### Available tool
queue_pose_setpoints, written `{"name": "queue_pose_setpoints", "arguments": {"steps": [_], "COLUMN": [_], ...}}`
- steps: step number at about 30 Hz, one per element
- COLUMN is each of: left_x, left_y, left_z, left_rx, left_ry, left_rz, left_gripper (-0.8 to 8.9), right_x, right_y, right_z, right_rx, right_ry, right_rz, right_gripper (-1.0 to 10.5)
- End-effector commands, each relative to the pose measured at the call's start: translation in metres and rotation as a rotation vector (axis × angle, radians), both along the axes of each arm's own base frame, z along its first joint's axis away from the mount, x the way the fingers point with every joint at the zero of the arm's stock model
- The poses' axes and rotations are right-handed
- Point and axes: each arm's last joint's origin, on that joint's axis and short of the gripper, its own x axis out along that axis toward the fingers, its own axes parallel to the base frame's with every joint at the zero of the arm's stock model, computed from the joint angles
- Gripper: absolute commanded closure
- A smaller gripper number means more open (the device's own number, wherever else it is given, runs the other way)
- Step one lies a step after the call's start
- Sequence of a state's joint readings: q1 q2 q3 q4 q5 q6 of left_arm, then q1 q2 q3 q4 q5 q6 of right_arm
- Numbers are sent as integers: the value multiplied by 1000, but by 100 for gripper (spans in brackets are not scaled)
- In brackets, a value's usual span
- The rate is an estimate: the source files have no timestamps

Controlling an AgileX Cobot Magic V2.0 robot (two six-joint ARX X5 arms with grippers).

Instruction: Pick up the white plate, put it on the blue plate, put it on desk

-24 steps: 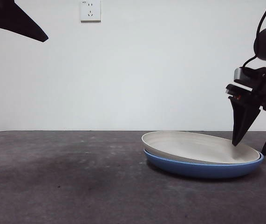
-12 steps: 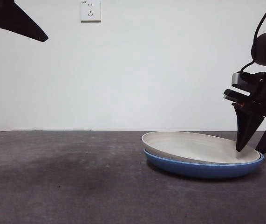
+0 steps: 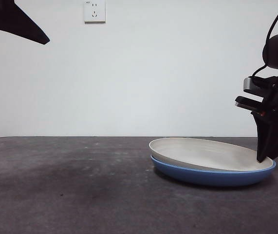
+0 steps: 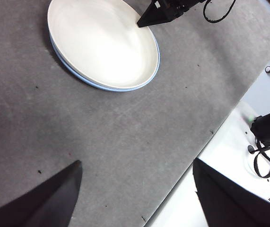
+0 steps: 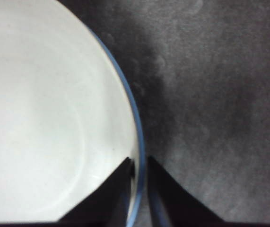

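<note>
The desk (image 3: 80,185) spreads dark grey across the scene. On its right part sits the blue plate (image 3: 212,176), with the white plate (image 3: 207,153) nested in it. The right gripper (image 5: 138,166) is at the 2 plates' right edge, its 2 jaws nearly closed astride both rims. The left gripper (image 4: 135,189) waits high at far left, jaws wide apart, holding nothing.
</note>
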State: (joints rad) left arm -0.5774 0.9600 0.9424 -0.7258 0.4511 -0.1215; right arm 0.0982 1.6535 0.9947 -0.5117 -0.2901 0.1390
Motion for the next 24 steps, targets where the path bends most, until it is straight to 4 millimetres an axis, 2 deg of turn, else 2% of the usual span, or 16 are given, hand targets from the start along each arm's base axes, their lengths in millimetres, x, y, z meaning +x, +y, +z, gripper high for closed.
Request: {"name": "queue_pose_setpoints", "arguments": {"steps": [1,12,24], "left_x": [1,1,1], "left_y": [-2,-2,-2], "left_z": [4,4,4], "left_rx": [-9,-10,-10], "left_ry": [-13,-13,-14], "left_rz": [-12,-13,-13], "left_gripper": [439,440,440], "right_x": [3,2,-17], "right_y": [1,1,8], "right_z": [-5,1,55], "right_rx": [-3,7,128], "right_ry": [15,-2,-161], "right_rz": [-5,-5,1], "right_gripper": [933,933,933]}}
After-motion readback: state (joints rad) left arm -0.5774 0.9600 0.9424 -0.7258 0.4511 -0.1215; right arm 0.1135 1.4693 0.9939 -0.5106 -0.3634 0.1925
